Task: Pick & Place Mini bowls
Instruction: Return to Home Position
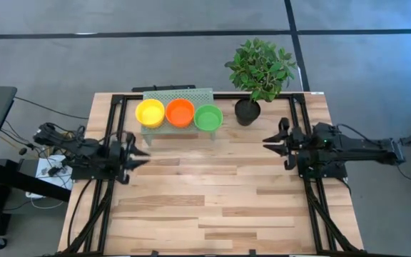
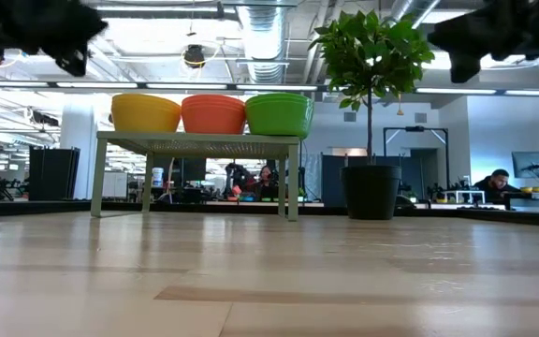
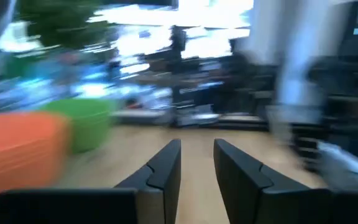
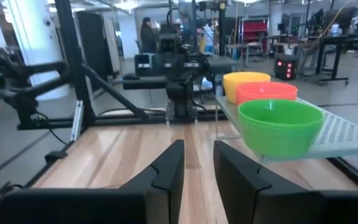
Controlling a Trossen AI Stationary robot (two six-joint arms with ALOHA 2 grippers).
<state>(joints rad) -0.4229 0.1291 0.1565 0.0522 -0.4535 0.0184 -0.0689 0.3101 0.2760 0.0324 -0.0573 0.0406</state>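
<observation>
From above, we see bowls (image 1: 180, 112) atop the rack (image 1: 188, 93); wrist views show left claw (image 3: 196, 144) and right claw (image 4: 197, 144) narrowly parted, empty.

Upper centre, the counter (image 1: 212, 200) holds a potted plant (image 1: 247, 112) and a shelf (image 1: 191, 94) bearing yellow, orange and green bowls (image 1: 180, 112).

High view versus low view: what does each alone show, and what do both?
Only the high view: the mini bowls' insides and where the left gripper and right gripper hang, empty, at opposite sides of the wooden table. Only the low view: the pale green perforated rack's underside and people beyond. Both: the glossy plastic yellow mini bowls, orange mini bowls and green mini bowls on the rack, beside the leafy potted plant.
</observation>
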